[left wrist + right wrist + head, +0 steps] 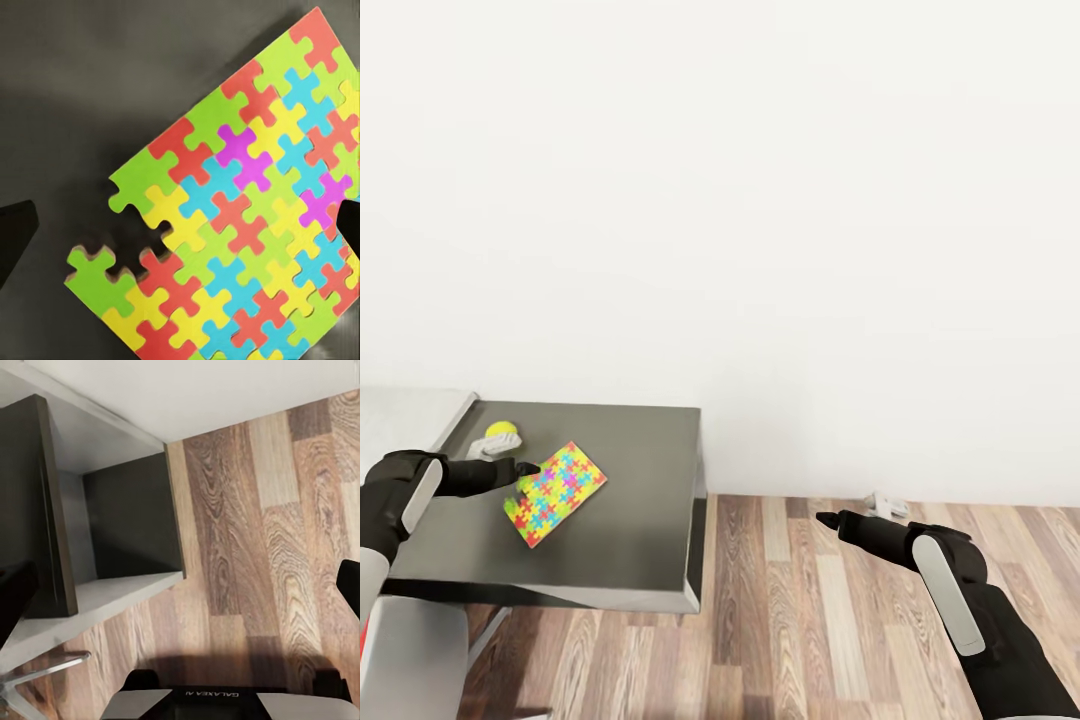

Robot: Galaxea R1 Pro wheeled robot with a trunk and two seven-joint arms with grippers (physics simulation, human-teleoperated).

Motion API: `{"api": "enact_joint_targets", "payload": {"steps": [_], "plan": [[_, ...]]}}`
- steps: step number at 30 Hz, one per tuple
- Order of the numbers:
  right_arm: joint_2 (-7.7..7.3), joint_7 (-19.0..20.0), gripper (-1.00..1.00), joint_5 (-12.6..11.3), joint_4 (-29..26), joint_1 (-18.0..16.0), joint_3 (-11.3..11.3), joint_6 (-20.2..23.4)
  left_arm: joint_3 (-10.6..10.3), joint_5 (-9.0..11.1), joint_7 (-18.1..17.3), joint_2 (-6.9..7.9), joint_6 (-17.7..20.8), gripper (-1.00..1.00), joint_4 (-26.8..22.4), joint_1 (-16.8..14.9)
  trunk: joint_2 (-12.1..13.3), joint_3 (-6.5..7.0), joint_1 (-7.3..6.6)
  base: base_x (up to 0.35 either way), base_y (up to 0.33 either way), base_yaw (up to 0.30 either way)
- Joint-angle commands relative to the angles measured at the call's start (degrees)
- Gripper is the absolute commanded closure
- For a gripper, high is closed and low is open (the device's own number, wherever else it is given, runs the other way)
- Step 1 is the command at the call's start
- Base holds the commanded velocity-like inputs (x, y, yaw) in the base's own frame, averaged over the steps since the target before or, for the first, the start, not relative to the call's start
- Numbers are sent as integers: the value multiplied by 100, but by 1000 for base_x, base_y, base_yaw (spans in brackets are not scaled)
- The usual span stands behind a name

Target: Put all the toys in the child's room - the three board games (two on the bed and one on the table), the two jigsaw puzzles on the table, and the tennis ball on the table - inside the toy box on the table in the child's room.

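On dark matte table (640, 530): flat interlocking jigsaw puzzle (555, 493), maybe w/ gap.

One jigsaw puzzle (555, 494) on the table (640, 540), one piece slot empty at its edge in the left wrist view. One tennis ball (501, 431). The small white object (495, 446) by the ball is part of the left gripper's wrist. Two grippers: left (525, 468), right (826, 519). One table. The white item (887, 504) by the wall is part of the right gripper's wrist.
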Motion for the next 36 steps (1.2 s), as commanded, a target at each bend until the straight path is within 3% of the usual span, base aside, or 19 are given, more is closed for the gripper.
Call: {"api": "enact_joint_targets", "payload": {"steps": [1, 13, 36], "plan": [[0, -23, -100, -34, -6, -4, -3, 27, 9, 21, -4, -2, 40, -100, -2, -4, -10, -9, 5, 166, 121, 0], [0, -23, -100, -35, -6, -4, -3, 27, -18, 20, 5, -28, 32, -100, -2, -4, -10, -25, 5, 78, 40, 0], [0, -23, -100, -35, -6, -4, -3, 36, -42, 12, 276, -72, -18, -100, 23, 5, -10, -225, 5, 2, 1, 0]]}}
